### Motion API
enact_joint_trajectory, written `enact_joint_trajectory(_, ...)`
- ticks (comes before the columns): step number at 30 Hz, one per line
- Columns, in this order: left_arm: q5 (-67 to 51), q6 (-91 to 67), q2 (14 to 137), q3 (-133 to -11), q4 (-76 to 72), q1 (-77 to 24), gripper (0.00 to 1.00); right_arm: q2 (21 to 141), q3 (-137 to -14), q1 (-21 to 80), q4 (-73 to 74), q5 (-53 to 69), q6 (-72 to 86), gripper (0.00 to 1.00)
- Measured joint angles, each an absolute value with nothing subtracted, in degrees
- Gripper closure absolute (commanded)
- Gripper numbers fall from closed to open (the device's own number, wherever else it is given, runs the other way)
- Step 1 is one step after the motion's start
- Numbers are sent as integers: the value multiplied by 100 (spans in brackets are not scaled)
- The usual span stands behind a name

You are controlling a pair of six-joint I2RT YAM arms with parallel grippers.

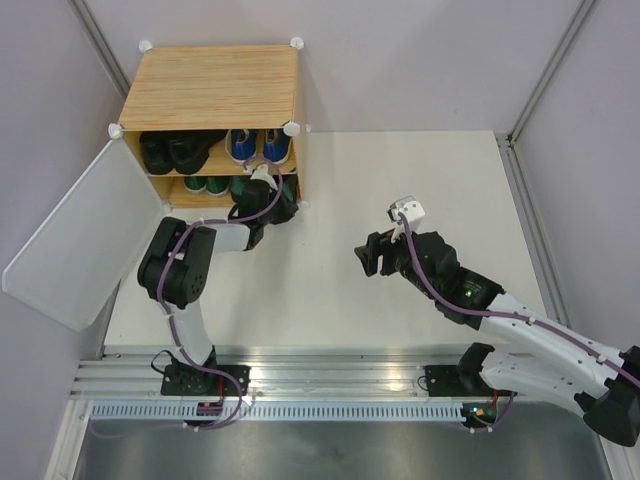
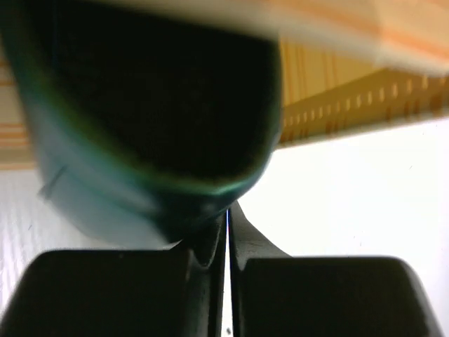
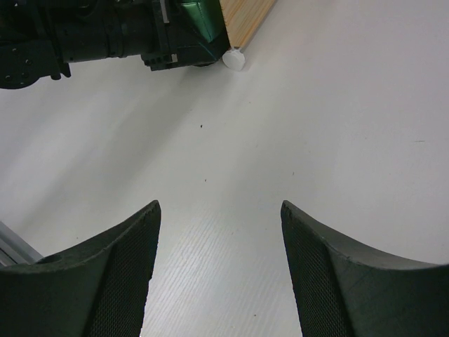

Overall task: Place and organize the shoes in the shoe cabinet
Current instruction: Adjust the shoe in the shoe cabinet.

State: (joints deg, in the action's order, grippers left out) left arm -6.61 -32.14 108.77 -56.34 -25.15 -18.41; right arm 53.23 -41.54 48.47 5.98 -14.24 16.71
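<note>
The shoe cabinet [image 1: 215, 85] is set at the far left corner of the counter [image 1: 400, 180], with its frosted door [image 1: 85, 235] swung wide open to the left. On the upper shelf the black boots [image 1: 170, 150] are seen at the left and the blue sneakers [image 1: 258, 145] at the right. On the lower shelf the green sneakers [image 1: 205, 184] are placed at the left. The left arm is stretched toward the right end of that lower shelf. In its wrist view the left claw [image 2: 227, 221] is seen closed, the two fingers pressed together with only a hairline between them. A glossy dark-green loafer [image 2: 140, 140] is pressed right against the fingertips, its dark opening turned toward the camera, with the wood-grain wall of the cabinet beside and behind it. Whether any of the shoe's rim is pinched between the tips cannot be told. The right arm is held over the middle of the counter, well apart from the cabinet. The right claw [image 3: 220, 205] is spread wide, with nothing between its fingers and only bare counter beneath. At the top of its wrist view, the cabinet's near corner is shown with a white round connector [image 3: 234, 60] resting on the counter.
</note>
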Motion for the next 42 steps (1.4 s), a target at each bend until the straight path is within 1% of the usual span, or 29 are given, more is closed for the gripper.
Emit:
enact_joint_trajectory(4,-517,-3218,10353,-4764,-2912,-1732,98,5317,-4154,4847,596,-1398,1673,27)
enact_joint_trajectory(5,-480,-3232,10182,-4539,-2939,-1699,98,5317,-4154,4847,596,-1380,1671,29)
enact_joint_trajectory(6,-467,-3256,9955,-4278,-2947,-1656,98,5317,-4154,4847,596,-1372,1671,33)
enact_joint_trajectory(8,-475,-3341,9480,-3874,-2906,-1608,98,5323,-4154,4847,582,-1321,1649,37)
enact_joint_trajectory(9,-508,-3398,9223,-3723,-2867,-1610,98,5336,-4154,4847,558,-1286,1636,44)
enact_joint_trajectory(11,-631,-3522,8617,-3524,-2722,-1623,96,5408,-4154,4847,462,-1227,1586,52)
enact_joint_trajectory(12,-692,-3581,8300,-3498,-2571,-1627,96,5463,-4154,4847,399,-1201,1579,63)
enact_joint_trajectory(13,-781,-3632,7972,-3498,-2423,-1638,93,5566,-4154,4847,305,-1179,1540,67)
enact_joint_trajectory(14,-825,-3651,7638,-3540,-2220,-1649,92,5701,-4154,4849,172,-1138,1525,71)
enact_joint_trajectory(15,-873,-3664,7290,-3603,-1981,-1649,92,5878,-4154,4856,19,-1118,1511,78)
enact_joint_trajectory(17,-917,-3656,6698,-3854,-1444,-1651,91,6311,-4156,4880,-305,-1055,1452,83)
enact_joint_trajectory(18,-917,-3640,6403,-4034,-1173,-1653,89,6589,-4156,4915,-467,-1024,1413,88)
enact_joint_trajectory(20,-902,-3548,5843,-4390,-552,-1658,83,7218,-4209,4978,-799,-923,1284,95)
enact_joint_trajectory(21,-878,-3476,5592,-4554,-287,-1658,78,7555,-4294,4995,-930,-856,1227,99)
enact_joint_trajectory(22,-840,-3387,5334,-4737,1,-1658,71,7944,-4410,5011,-1070,-753,1162,99)
enact_joint_trajectory(23,-773,-3271,5109,-4915,252,-1658,55,8315,-4569,5019,-1190,-624,1092,99)
enact_joint_trajectory(24,-731,-3162,4945,-5057,469,-1658,35,8687,-4777,5026,-1258,-506,1017,99)
enact_joint_trajectory(25,-672,-3017,4770,-5205,696,-1658,1,9030,-5002,5028,-1308,-360,945,99)
enact_joint_trajectory(29,-456,-2567,4357,-5607,1564,-1658,0,10038,-5994,5046,-1332,189,644,99)
enact_joint_trajectory(32,-276,-2163,4254,-5765,2128,-1658,0,10460,-6565,5122,-1330,298,239,99)
enact_joint_trajectory(37,464,-1619,4058,-5708,2735,-1658,0,11045,-7008,5588,-1507,-696,-1225,99)
enact_joint_trajectory(42,1275,-1328,3166,-5037,2733,-1658,0,11913,-7052,5999,-2095,-1817,-2757,99)
